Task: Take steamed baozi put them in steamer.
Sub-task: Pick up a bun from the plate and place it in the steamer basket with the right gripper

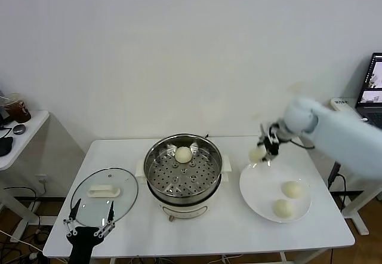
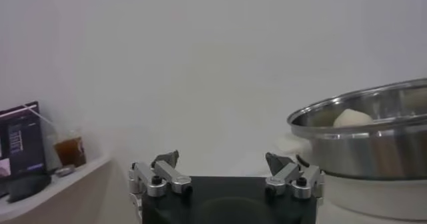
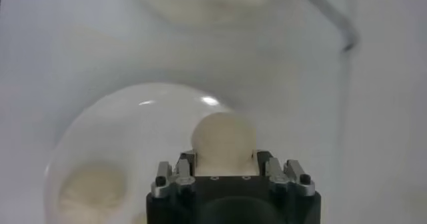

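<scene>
A white surface (image 1: pixel 197 231) stands against a plain white wall, with a smaller white side table (image 1: pixel 24 134) off to the robot's left carrying a cup of dark drink (image 1: pixel 17 107), and a laptop (image 1: pixel 371 88) at the far right edge of the head view. On the surface sit one steamer (image 1: pixel 183 167) in the middle, one glass lid (image 1: pixel 104 195) with a white handle lying flat to its left, and one white plate (image 1: pixel 265 183) to its right. Four steamed baozi are visible: one baozi in the steamer (image 1: pixel 183 154) resting on the perforated tray toward the back, two baozi on the plate (image 1: pixel 291 189) toward its right side, and one held baozi (image 1: pixel 258 153) clamped between the fingers of the right end effector (image 1: pixel 262 150), raised above the plate's rear left rim, between plate and steamer. The left end effector (image 1: pixel 89 215) hangs low at the front left corner, just over the lid's near edge, its fingers spread wide and holding nothing.
</scene>
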